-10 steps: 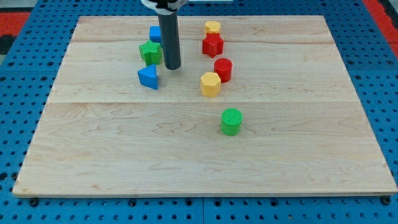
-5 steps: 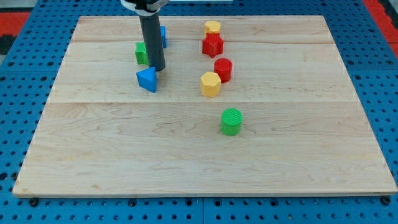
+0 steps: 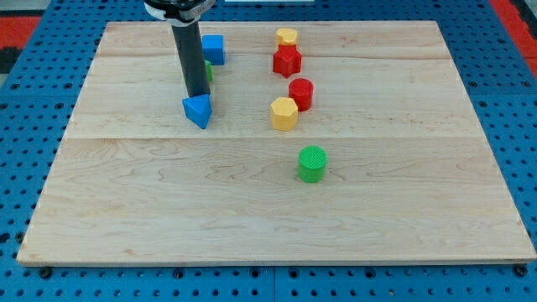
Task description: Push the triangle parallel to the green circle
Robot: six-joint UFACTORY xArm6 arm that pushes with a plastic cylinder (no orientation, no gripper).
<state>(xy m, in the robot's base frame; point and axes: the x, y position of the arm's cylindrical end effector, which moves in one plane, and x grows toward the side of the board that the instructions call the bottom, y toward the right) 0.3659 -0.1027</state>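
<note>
Blue triangle (image 3: 198, 109) sits left of centre, well apart from green circle (image 3: 312, 163). My tip (image 3: 197, 94), holding nothing, touches its far edge. Probably light, rigid, slippery; push flat face centrally.

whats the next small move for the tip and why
Probably a short push toward the view's bottom. My tip sits right at the blue triangle's top edge, and the green circle lies lower in the view and to the right, so the triangle needs to slide down to draw level with it.
</note>
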